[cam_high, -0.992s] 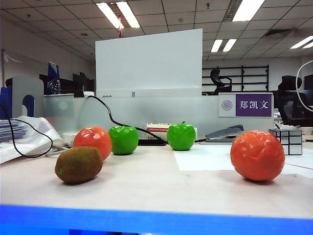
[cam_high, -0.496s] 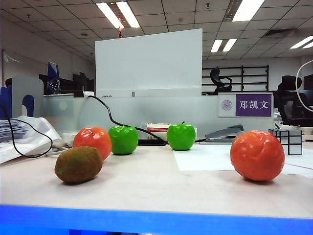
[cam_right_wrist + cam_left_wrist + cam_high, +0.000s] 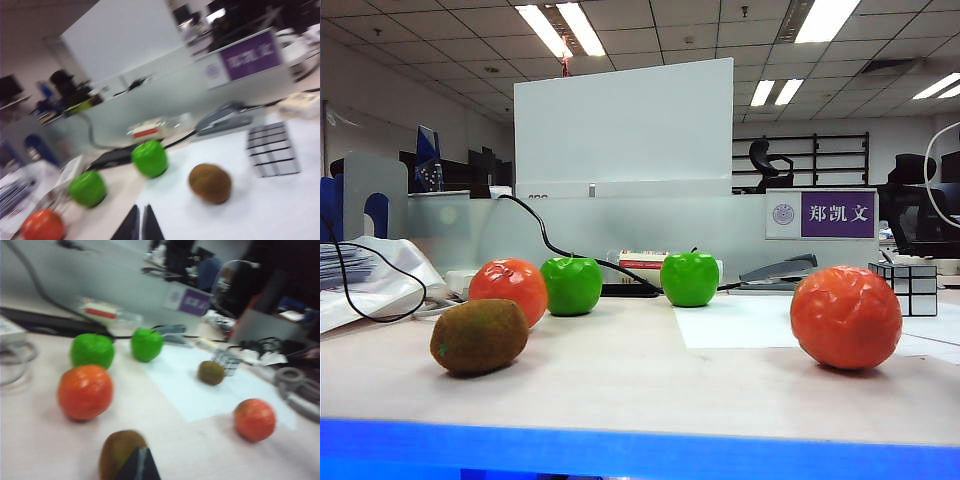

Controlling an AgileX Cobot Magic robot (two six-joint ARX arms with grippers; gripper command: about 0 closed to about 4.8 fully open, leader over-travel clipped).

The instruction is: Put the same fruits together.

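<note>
- Purple-and-white desk nameplate (image 3: 822, 214) reads "郑凯文".
- Two shiny green apples (image 3: 571, 285) and two wrinkled orange-red fruits (image 3: 846, 317) sit on the table (image 3: 650, 385); fuzzy brown kiwi (image 3: 479, 337) front-left.
- Left end effector (image 3: 138, 466): fingers together, above the table.
- Right end effector (image 3: 139, 225): fingers together, empty.

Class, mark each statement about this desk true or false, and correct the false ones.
1. Both apples, left apple and right apple, are green. True.
2. The two orange fruits touch. False: the left orange fruit and the right orange fruit sit far apart.
3. A far kiwi lies near the cube. True.
4. The left gripper holds the near kiwi. False: it is shut and empty, on the near side of that kiwi.
5. The right gripper, on the near side of the fruit, holds nothing. True.
</note>
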